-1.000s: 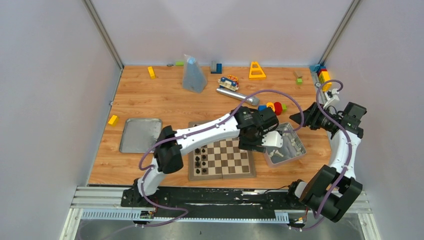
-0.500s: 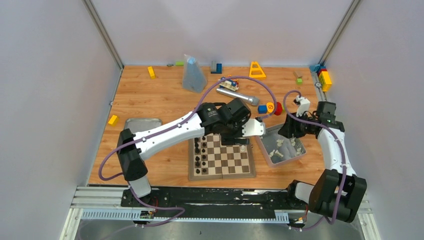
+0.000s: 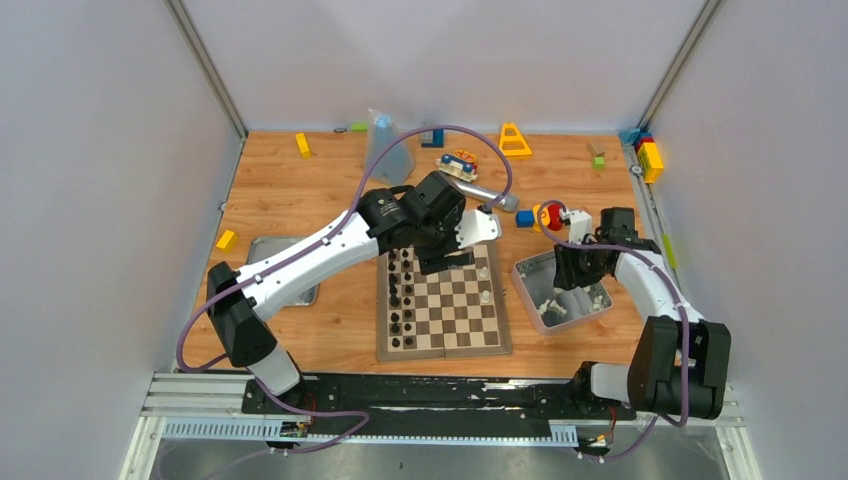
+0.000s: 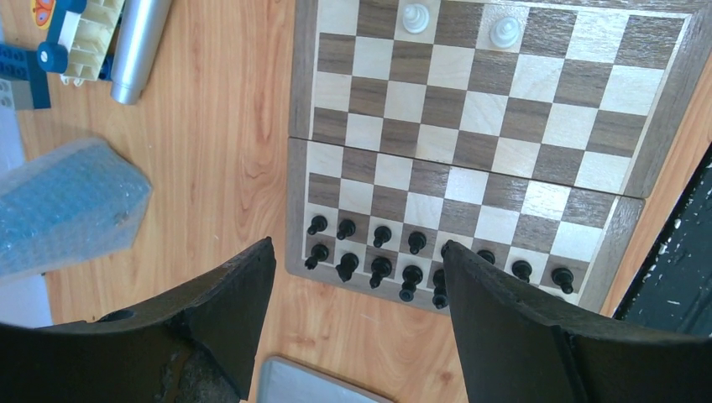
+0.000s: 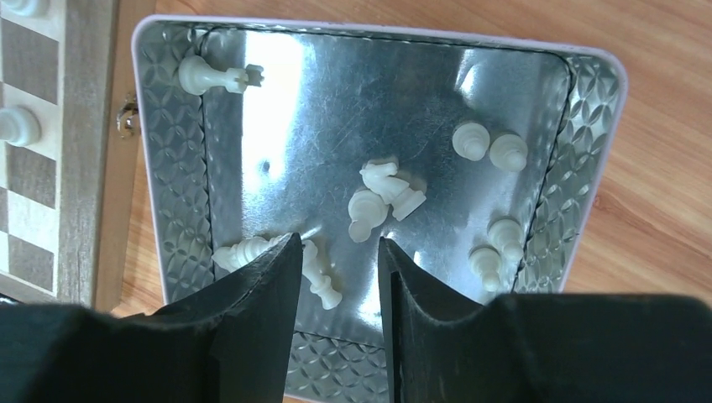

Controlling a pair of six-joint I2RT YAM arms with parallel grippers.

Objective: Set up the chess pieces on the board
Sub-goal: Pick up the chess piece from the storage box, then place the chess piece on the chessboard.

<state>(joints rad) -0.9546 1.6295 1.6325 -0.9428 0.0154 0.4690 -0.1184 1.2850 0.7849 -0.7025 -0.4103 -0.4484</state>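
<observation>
Since the left arm crosses the middle of the top view, it hides the board's (image 3: pixel 450 322) far left corner and part of the lid (image 3: pixel 272 262), and the claws cannot be read there. The left wrist view shows the left claw (image 4: pixel 357 248) wide, with nothing between its fingers. It hangs over two rows of black pieces (image 4: pixel 379 252) along the board's lower edge in that frame, and the fingers cover a few of them. Two white pieces (image 4: pixel 505 32) stand on squares at upper right; the board's top edge is cut off just above them. A bag (image 4: pixel 67 206) and a metal cylinder (image 4: pixel 138 42) at upper left also run out of frame. In the top view the tin (image 3: pixel 527 290) lies just right of the board, its contents mere pale specks, half under the right arm. Only the right wrist view sorts them: about ten white pieces are on the tin's floor, some upright and some tipped over. The right claw (image 5: pixel 336 243) is narrow, its fingers apart and gripping nothing, and they hide the tin's lower rim. One piece (image 5: pixel 321 281) lies in the gap by the left-hand finger; whether they touch I cannot tell. A strip of board at far left is cut off.
</observation>
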